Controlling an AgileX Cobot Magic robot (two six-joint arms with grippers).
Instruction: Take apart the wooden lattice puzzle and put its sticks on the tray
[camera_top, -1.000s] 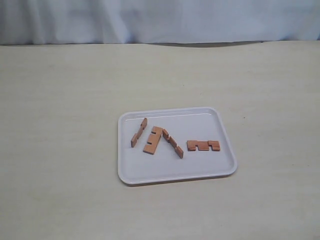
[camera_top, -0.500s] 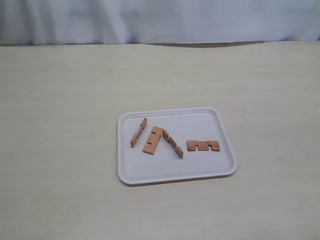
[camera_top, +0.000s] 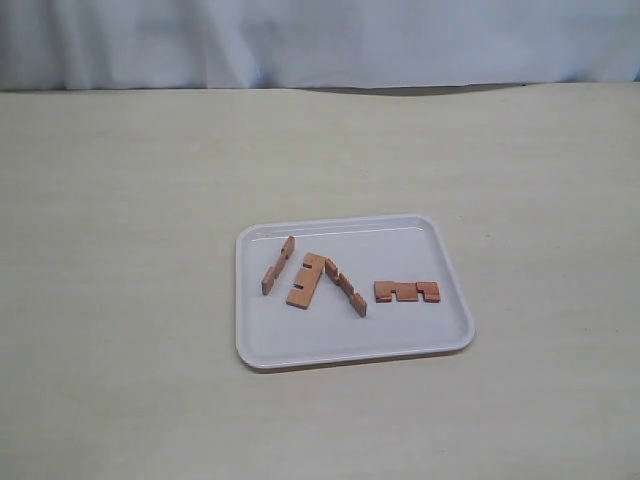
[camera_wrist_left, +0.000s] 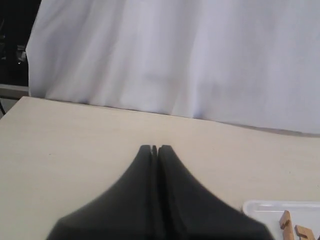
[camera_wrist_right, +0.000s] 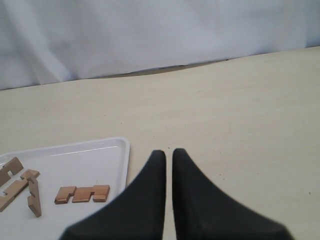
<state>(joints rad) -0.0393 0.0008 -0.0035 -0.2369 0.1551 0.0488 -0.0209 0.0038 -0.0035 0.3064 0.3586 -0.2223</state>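
The white tray (camera_top: 400, 332) lies on the table, a little right of centre. No assembled lattice shows; its sticks lie apart in the tray: one at the left (camera_top: 278, 265), two touching at their far ends in the middle (camera_top: 306, 280) (camera_top: 346, 287), one alone at the right (camera_top: 407, 291). Neither gripper appears in the exterior view. My left gripper (camera_wrist_left: 154, 148) is shut and empty above bare table, with the tray's corner (camera_wrist_left: 260, 207) off to one side. My right gripper (camera_wrist_right: 169, 152) is shut and empty high up, well back from the tray.
A white cloth backdrop (camera_top: 320, 40) hangs behind the table's far edge. The beige tabletop (camera_top: 120, 250) spreads out on all sides of the tray.
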